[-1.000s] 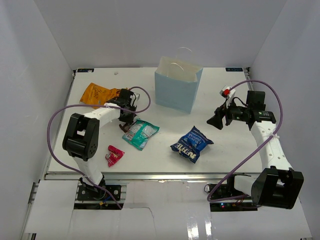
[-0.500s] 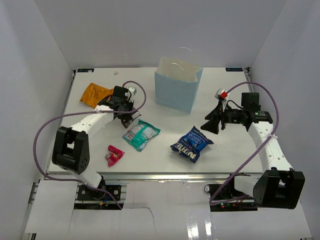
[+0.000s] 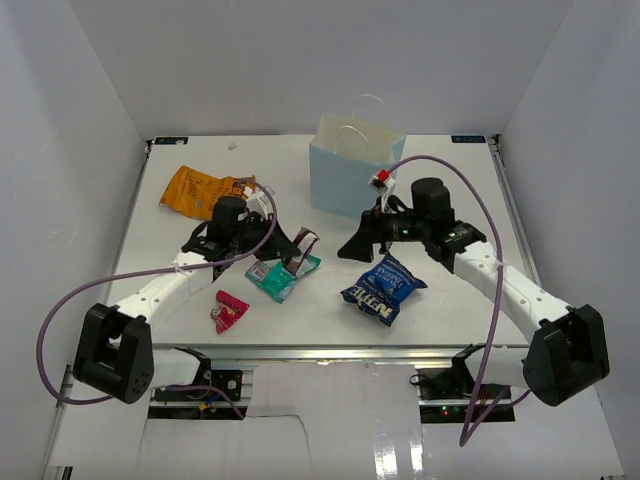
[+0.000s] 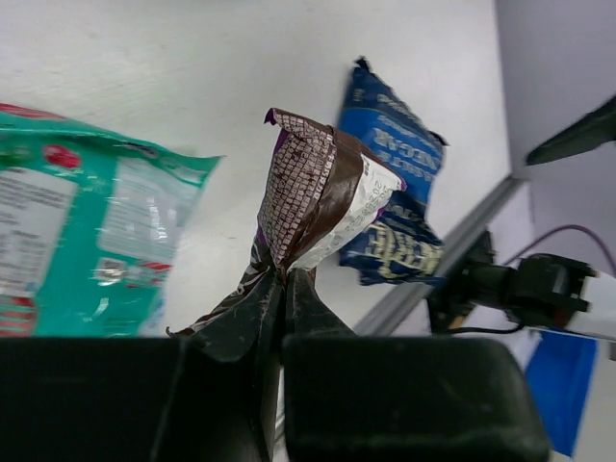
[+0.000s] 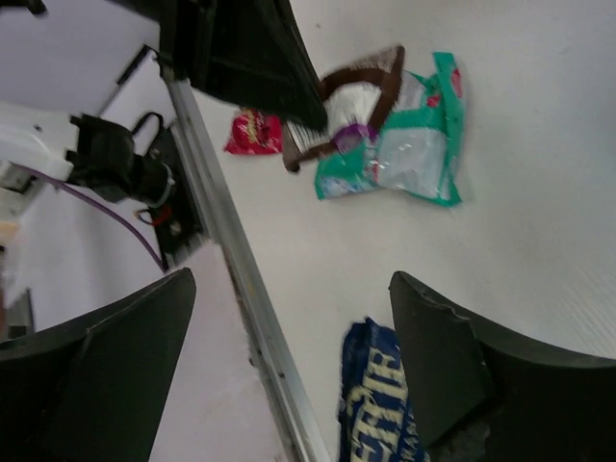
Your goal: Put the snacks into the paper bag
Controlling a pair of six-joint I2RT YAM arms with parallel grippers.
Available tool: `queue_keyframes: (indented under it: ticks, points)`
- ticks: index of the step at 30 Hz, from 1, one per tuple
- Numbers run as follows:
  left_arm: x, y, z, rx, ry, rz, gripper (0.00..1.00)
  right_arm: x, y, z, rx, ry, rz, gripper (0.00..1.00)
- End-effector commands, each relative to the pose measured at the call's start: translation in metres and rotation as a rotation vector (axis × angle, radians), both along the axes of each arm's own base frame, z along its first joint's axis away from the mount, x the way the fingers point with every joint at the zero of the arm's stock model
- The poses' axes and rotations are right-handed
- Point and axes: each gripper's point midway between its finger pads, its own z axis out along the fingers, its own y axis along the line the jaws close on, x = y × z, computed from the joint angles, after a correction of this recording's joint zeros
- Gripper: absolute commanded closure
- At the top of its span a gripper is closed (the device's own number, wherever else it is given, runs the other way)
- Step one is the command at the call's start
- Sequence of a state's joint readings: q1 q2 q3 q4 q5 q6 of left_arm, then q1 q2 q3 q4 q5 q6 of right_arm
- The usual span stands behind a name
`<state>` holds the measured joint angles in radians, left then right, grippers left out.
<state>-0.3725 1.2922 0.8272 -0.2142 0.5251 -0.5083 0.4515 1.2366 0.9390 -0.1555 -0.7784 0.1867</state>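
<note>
Brown and crinkly, the bar (image 4: 313,192) is pinched by one end in my left claw (image 4: 284,289), the rest of it sticking out past the fingertips. The teal-white pouch (image 3: 278,275) lies on the tabletop (image 3: 330,320) just under that claw. The pink wrapper (image 3: 230,310) sits back toward my base, and the orange chip bag (image 3: 195,190) lies on the claw's far side (well apart). My right claw (image 3: 355,245) is spread wide and holds nothing. The blue chip bag (image 3: 385,288) lies just beside it and the paper bag (image 3: 355,180) stands upright close beyond.
</note>
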Motion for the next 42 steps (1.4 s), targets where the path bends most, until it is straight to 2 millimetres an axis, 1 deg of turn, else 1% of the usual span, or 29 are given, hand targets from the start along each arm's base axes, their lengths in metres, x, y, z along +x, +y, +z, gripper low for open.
queue_keyframes:
  ticks: [1, 3, 6, 7, 9, 10, 11, 12, 13, 14, 17, 20, 23, 24, 26, 27, 28, 33, 35, 37, 38, 40, 41, 42]
  points:
    - [-0.014, -0.029, 0.054, -0.23, -0.056, -0.057, 0.95, 0.011, 0.036, 0.026, 0.134, 0.052, -0.06, 0.11]
    - [-0.016, -0.034, 0.064, -0.263, -0.086, -0.059, 0.95, 0.012, 0.047, 0.018, 0.142, 0.106, -0.056, 0.08]
    - [-0.021, -0.039, 0.067, -0.273, -0.085, -0.071, 0.95, 0.015, 0.057, 0.012, 0.137, 0.126, -0.059, 0.07]
    - [-0.024, -0.041, 0.068, -0.274, -0.085, -0.075, 0.95, 0.019, 0.063, 0.008, 0.126, 0.124, -0.067, 0.07]
    - [-0.027, -0.043, 0.068, -0.278, -0.083, -0.081, 0.95, 0.024, 0.069, 0.005, 0.116, 0.123, -0.075, 0.06]
    - [-0.029, -0.044, 0.068, -0.279, -0.08, -0.088, 0.95, 0.029, 0.072, -0.002, 0.106, 0.135, -0.078, 0.07]
    - [-0.032, -0.045, 0.067, -0.279, -0.079, -0.091, 0.95, 0.035, 0.075, 0.001, 0.106, 0.134, -0.098, 0.07]
    - [-0.033, -0.045, 0.068, -0.282, -0.079, -0.092, 0.95, 0.039, 0.077, -0.003, 0.102, 0.142, -0.102, 0.08]
    - [-0.034, -0.045, 0.067, -0.282, -0.077, -0.096, 0.95, 0.042, 0.079, -0.002, 0.107, 0.138, -0.105, 0.09]
    - [-0.036, -0.045, 0.069, -0.285, -0.08, -0.099, 0.95, 0.045, 0.081, 0.004, 0.121, 0.13, -0.104, 0.09]
    - [-0.037, -0.045, 0.067, -0.283, -0.081, -0.102, 0.94, 0.048, 0.086, 0.01, 0.138, 0.129, -0.094, 0.13]
    - [-0.038, -0.044, 0.063, -0.278, -0.074, -0.101, 0.94, 0.044, 0.087, 0.014, 0.153, 0.121, -0.062, 0.18]
    - [-0.039, -0.045, 0.062, -0.284, -0.071, -0.105, 0.94, 0.034, 0.087, 0.017, 0.171, 0.118, -0.013, 0.2]
    - [-0.039, -0.045, 0.061, -0.284, -0.069, -0.108, 0.94, 0.032, 0.087, 0.016, 0.177, 0.119, -0.006, 0.24]
    - [-0.04, -0.045, 0.061, -0.287, -0.072, -0.109, 0.94, 0.027, 0.088, 0.016, 0.188, 0.13, 0.017, 0.29]
    - [-0.04, -0.045, 0.06, -0.288, -0.069, -0.11, 0.94, 0.026, 0.087, 0.014, 0.19, 0.136, 0.02, 0.33]
    - [-0.041, -0.045, 0.061, -0.289, -0.071, -0.112, 0.94, 0.024, 0.087, 0.014, 0.192, 0.142, 0.024, 0.36]
    - [-0.04, -0.046, 0.063, -0.293, -0.076, -0.115, 0.93, 0.02, 0.087, 0.014, 0.198, 0.151, 0.041, 0.53]
    - [-0.039, -0.046, 0.065, -0.298, -0.082, -0.114, 0.93, 0.018, 0.086, 0.014, 0.196, 0.157, 0.044, 0.55]
    - [-0.039, -0.046, 0.066, -0.299, -0.084, -0.114, 0.93, 0.018, 0.086, 0.011, 0.192, 0.163, 0.043, 0.6]
    - [-0.039, -0.046, 0.068, -0.304, -0.091, -0.114, 0.93, 0.017, 0.086, 0.009, 0.189, 0.17, 0.042, 0.64]
    - [-0.039, -0.047, 0.069, -0.308, -0.091, -0.113, 0.92, 0.016, 0.086, 0.007, 0.188, 0.173, 0.049, 0.68]
    - [-0.039, -0.047, 0.071, -0.31, -0.097, -0.114, 0.92, 0.017, 0.086, 0.008, 0.189, 0.171, 0.048, 0.73]
    - [-0.039, -0.046, 0.07, -0.311, -0.09, -0.112, 0.92, 0.017, 0.086, 0.008, 0.188, 0.17, 0.049, 0.76]
